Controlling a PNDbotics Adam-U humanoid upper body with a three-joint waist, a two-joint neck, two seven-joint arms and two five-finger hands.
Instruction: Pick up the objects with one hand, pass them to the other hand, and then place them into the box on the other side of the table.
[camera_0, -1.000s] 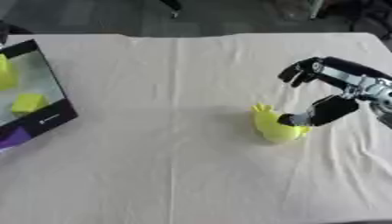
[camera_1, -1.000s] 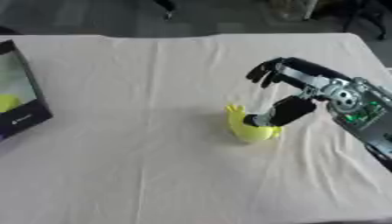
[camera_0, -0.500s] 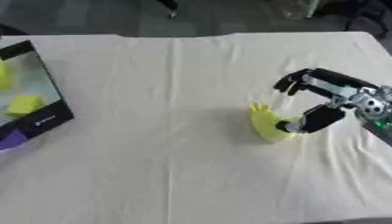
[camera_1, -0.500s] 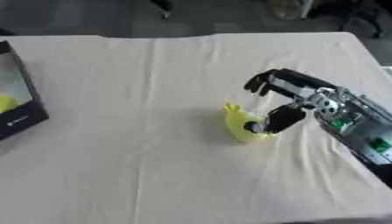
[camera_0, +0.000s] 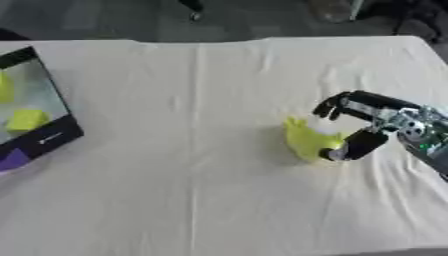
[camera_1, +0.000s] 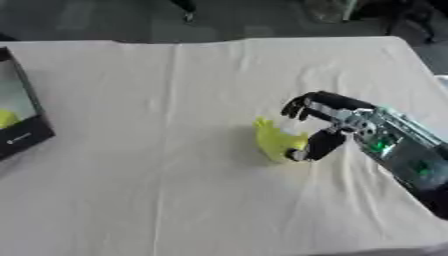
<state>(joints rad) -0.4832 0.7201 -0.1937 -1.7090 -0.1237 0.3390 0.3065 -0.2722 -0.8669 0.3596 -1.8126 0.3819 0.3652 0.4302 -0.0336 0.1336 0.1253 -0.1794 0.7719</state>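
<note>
Nearest to us lay the bare front stretch of the tabletop (camera_0: 175, 210), covered in a pale cream cloth with a few soft creases.

Farther in, right of centre, our right hand (camera_1: 328, 125) reached in from the right side, its black and silver arm with green parts running off toward the lower right edge. The thumb (camera_0: 357, 145) touched the right side of the yellow object (camera_0: 306, 141), low down near its base, while the fingers (camera_0: 337, 104) curled above and just beyond it, apart from the thumb. We could not tell whether those fingers touched the object; the hand was spread around it rather than closed on it. The yellow object stood on the cloth, rounded at the bottom with a small point rising at its upper left.

At the same depth on the far left edge sat the box (camera_0: 44, 137), dark-walled and tilted, well apart from the yellow object. Inside it we saw a yellow-green block (camera_0: 26, 120), another yellow piece (camera_0: 4, 90) at the very edge, and a purple patch (camera_0: 13, 159) on its near corner.

Beyond the tabletop's far edge the floor (camera_0: 131, 20) was dark.

We did not see our left hand in either view.
</note>
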